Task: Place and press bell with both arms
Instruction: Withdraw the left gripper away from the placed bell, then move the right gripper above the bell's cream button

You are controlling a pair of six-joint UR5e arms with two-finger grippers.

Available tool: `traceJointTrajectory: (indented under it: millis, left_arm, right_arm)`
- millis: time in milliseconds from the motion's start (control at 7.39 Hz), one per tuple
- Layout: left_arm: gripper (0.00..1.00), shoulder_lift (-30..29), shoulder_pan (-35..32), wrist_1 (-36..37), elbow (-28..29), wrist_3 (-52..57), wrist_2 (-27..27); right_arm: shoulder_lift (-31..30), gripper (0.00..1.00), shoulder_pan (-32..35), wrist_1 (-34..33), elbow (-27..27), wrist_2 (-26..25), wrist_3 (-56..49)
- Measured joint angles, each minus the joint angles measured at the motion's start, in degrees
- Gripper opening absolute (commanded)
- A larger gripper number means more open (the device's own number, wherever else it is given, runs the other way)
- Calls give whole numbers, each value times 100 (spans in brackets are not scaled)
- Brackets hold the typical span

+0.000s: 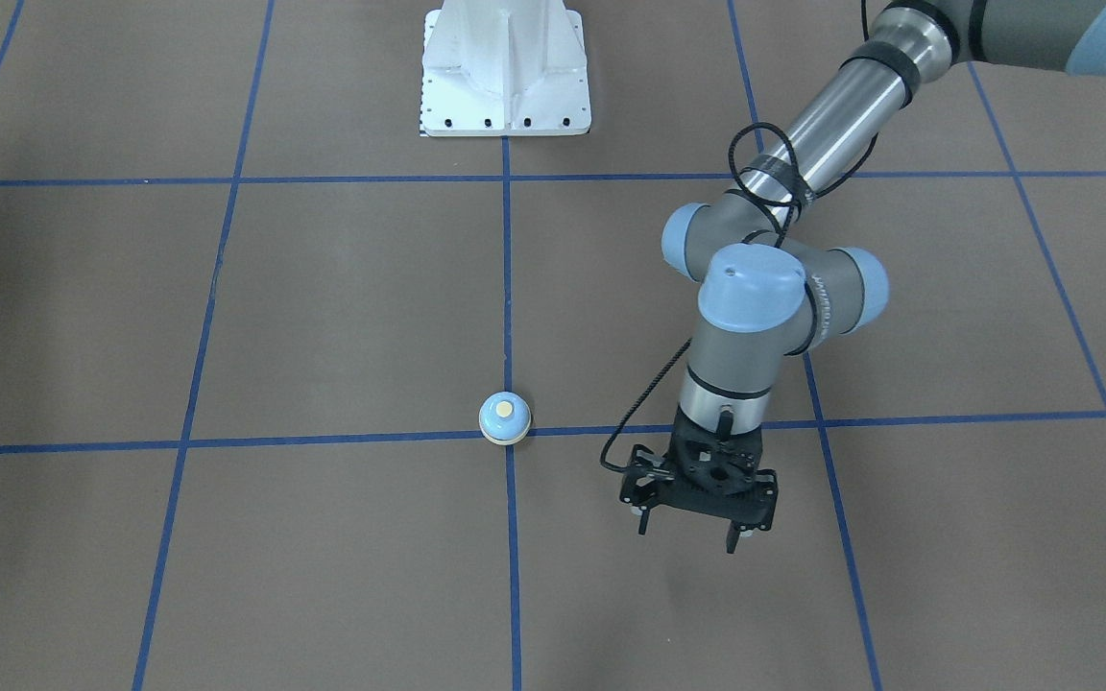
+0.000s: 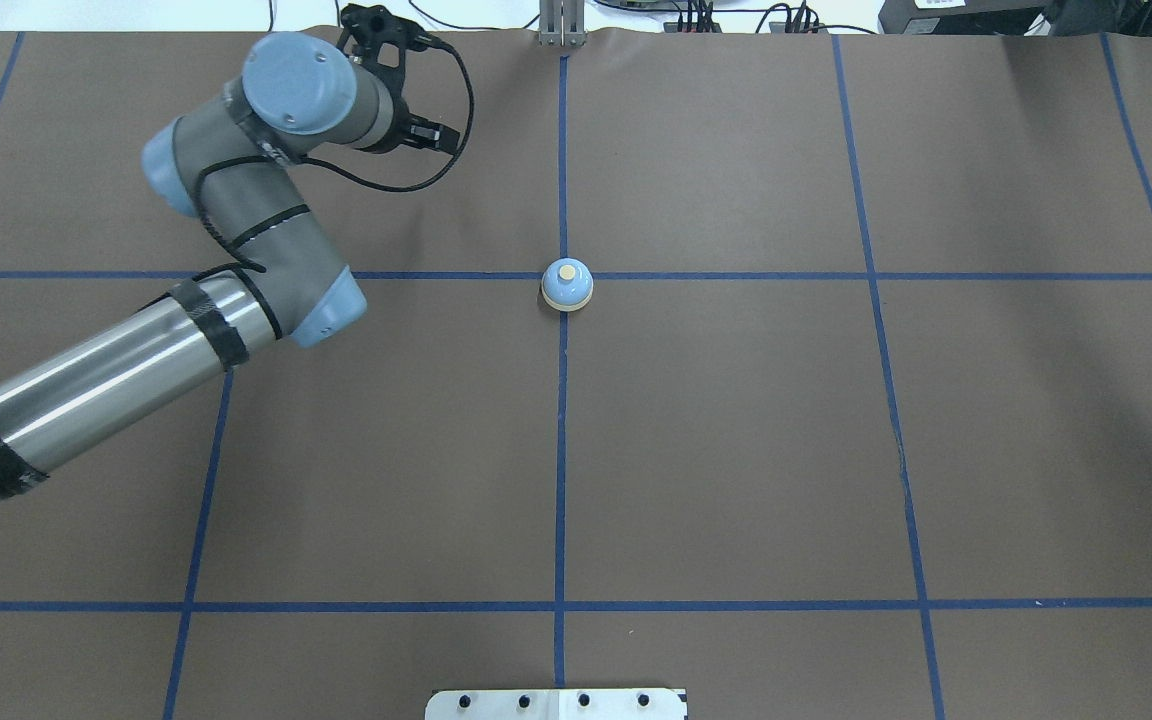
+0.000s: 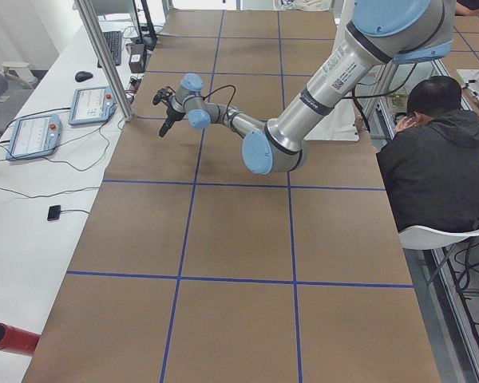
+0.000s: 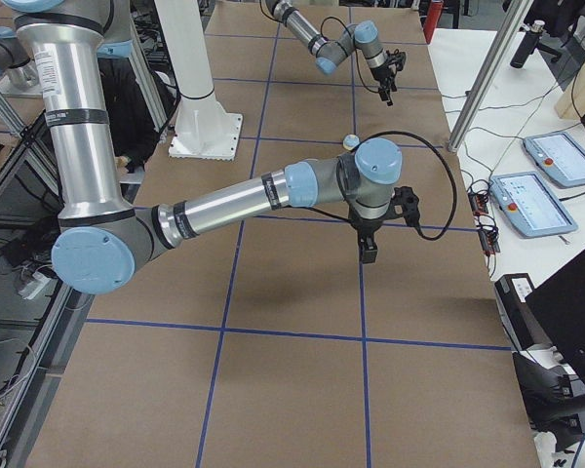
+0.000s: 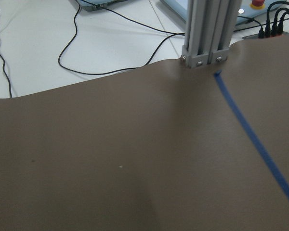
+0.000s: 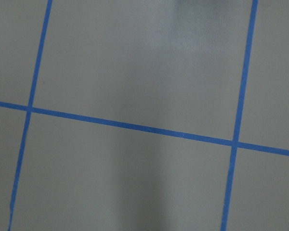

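**Bell upright on a tape crossing, left fingers off to its side**

The brown worktop (image 2: 736, 450), squared off by blue tape (image 2: 561, 450), ran under both arms. The left fingers (image 1: 732, 537) hung open and empty, pointing down, near the bell (image 2: 566, 285) but apart from it. From them the bell lay toward the robot's right and a little closer to its base, button up. The right fingers (image 4: 368, 252) showed only in the right side view, raised above the worktop on the bell's other side. Whether they were open or closed could not be told, but the left arm was nearer. Pressing likely needed a sideways carry, then a straight drop onto the button.
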Motion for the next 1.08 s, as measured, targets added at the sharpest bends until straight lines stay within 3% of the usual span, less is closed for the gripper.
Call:
traceJointTrajectory:
  millis: [541,1082]
  left_arm:
    - [99,1564,-1133,28,-961,1275,-1439]
    - [99,2738,-1981,51,-1534,2148,-2198]
  right_arm:
    - [1669,100,-1789,25,-168,-692,2821]
    - [2940,95,-3181,51,-484,-1342,4976]
